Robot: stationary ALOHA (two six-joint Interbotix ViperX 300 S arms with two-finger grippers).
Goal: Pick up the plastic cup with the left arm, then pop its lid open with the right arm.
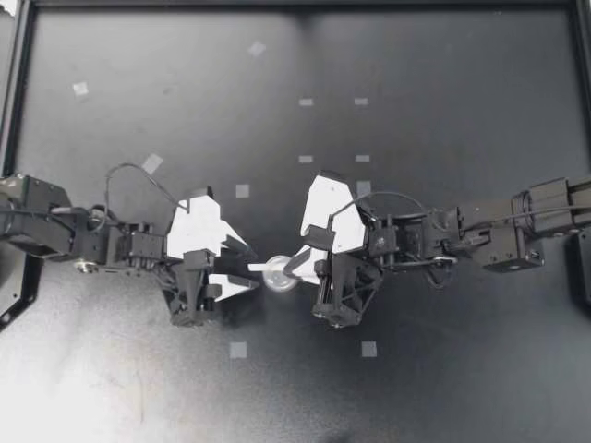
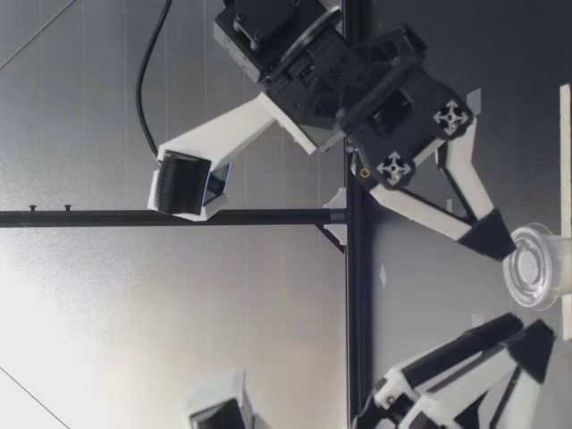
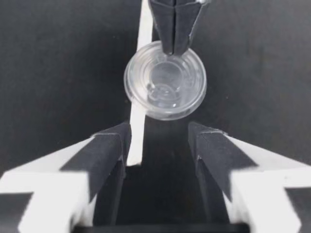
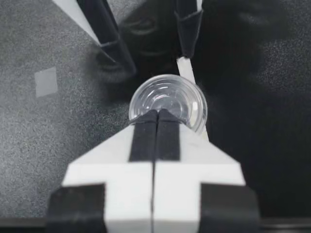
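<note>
A small clear plastic cup (image 1: 277, 276) sits at the table's middle, upright, with my right gripper (image 1: 294, 268) shut on its rim. In the right wrist view the closed fingertips (image 4: 156, 115) pinch the near edge of the cup (image 4: 167, 102). A thin white stick (image 1: 262, 268) lies flat under the cup, pointing at my left gripper (image 1: 253, 267). That gripper is open and just short of the cup. In the left wrist view the cup (image 3: 165, 80) is ahead of the open fingers (image 3: 109, 145) and the stick (image 3: 138, 102) runs along one finger. The low view shows the cup (image 2: 536, 266) at the right fingertip (image 2: 492, 237).
Pale tape squares mark the dark table, such as one (image 1: 239, 350) near the front and another (image 1: 369, 349) beside it. More squares (image 1: 242, 191) lie behind the arms. A black frame (image 1: 18, 83) borders the table at the left.
</note>
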